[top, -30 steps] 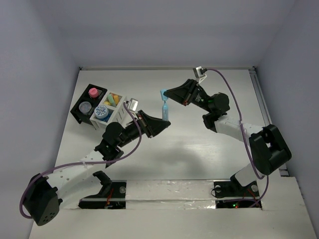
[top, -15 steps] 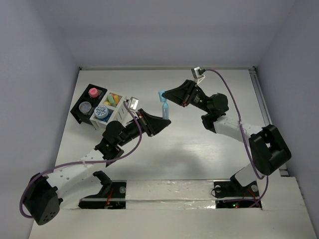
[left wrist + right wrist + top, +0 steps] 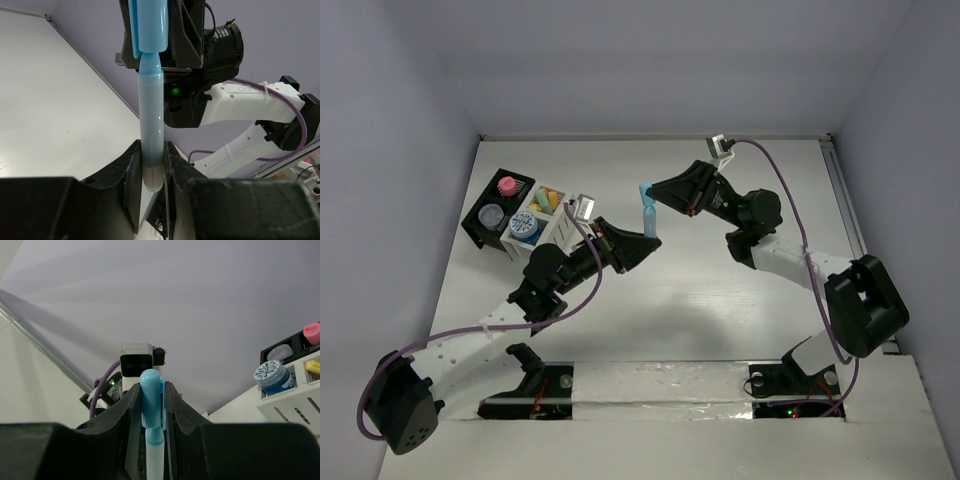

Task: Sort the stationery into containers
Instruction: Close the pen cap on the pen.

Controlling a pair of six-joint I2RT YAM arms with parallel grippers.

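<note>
Right of the white compartmented box [image 3: 548,232], the left gripper [image 3: 642,240] is clamped on the light-blue pen [image 3: 649,217] at its lower barrel and, beyond, the right gripper [image 3: 658,188] is clamped on its cap [image 3: 644,192], so they probably should work strictly along the pen's axis, never bending.

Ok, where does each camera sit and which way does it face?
Top external: above and behind the bases, looking down on the table; both arms show, meeting at the blue pen.
Left wrist: on the left arm, looking along its own jaws, shut on the pen's barrel, toward the right arm.
Right wrist: looks past its own jaws, shut on the pen's cap, toward the left arm and white box.
Shared: all three show the pen.
</note>
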